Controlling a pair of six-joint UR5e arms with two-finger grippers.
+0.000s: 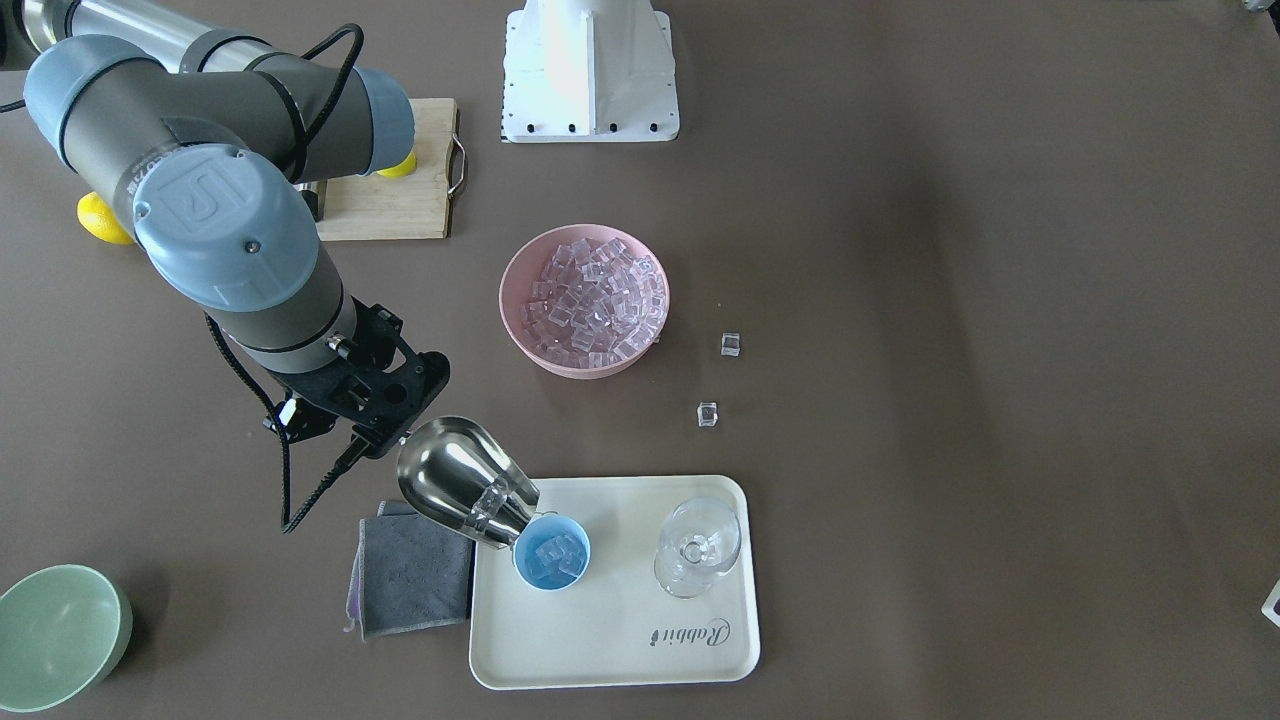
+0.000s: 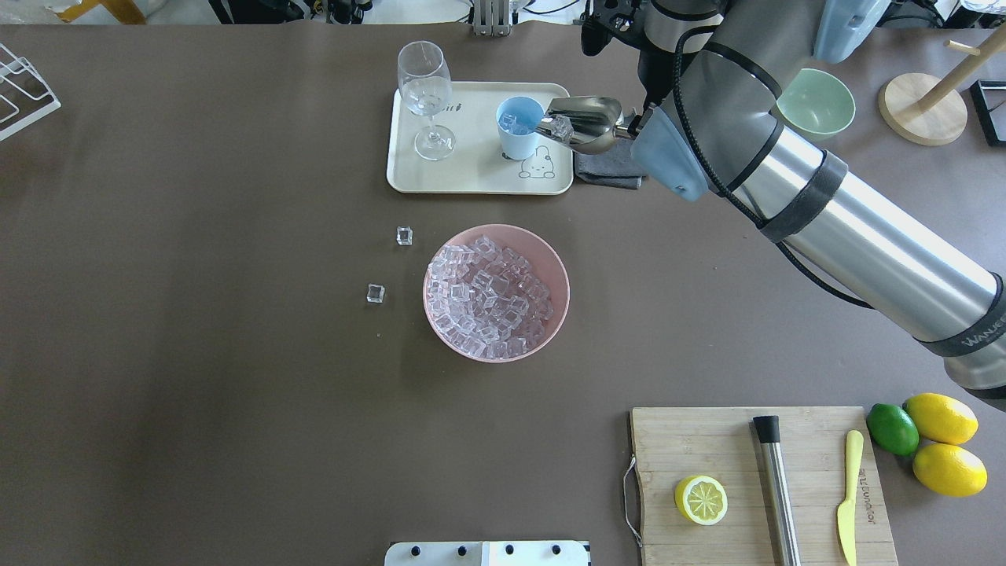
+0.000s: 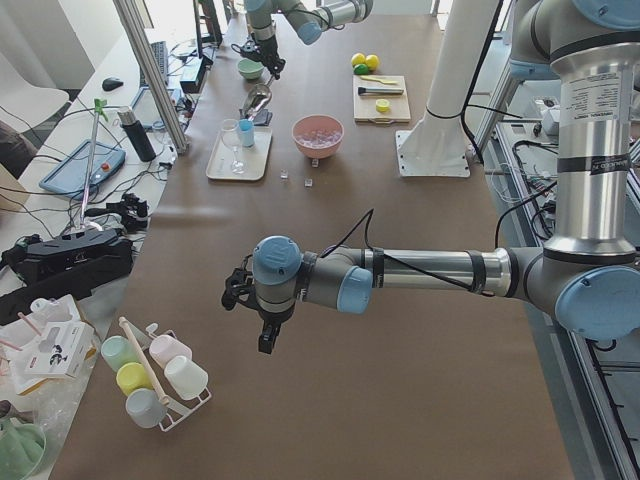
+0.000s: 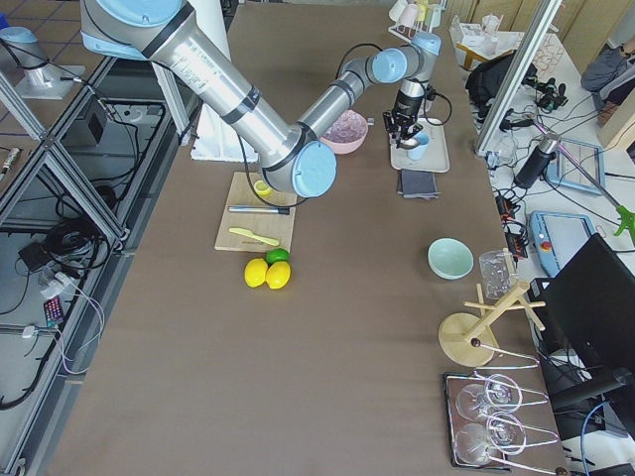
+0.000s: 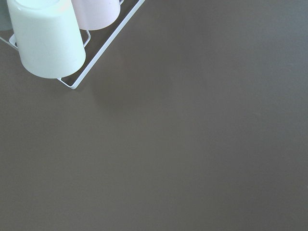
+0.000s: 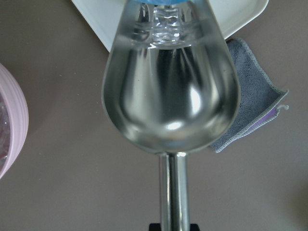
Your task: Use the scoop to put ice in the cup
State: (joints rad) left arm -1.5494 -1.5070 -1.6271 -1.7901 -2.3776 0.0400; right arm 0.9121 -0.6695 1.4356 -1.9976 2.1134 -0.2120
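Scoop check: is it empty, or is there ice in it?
Nearly empty. The scoop is tipped toward the cup, with ice only at its lip; the trough behind is bare.

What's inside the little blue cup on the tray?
Clear ice cubes are piled inside the cup, and one more sits at the mouth of the scoop, tipped at the rim. The cubes cover the cup's bottom, so how deep they go cannot be seen.

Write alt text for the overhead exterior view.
The right arm holds the scoop tilted into the blue cup on the tray, ice at its mouth. A pink bowl of ice sits mid-table, two loose cubes left of it.
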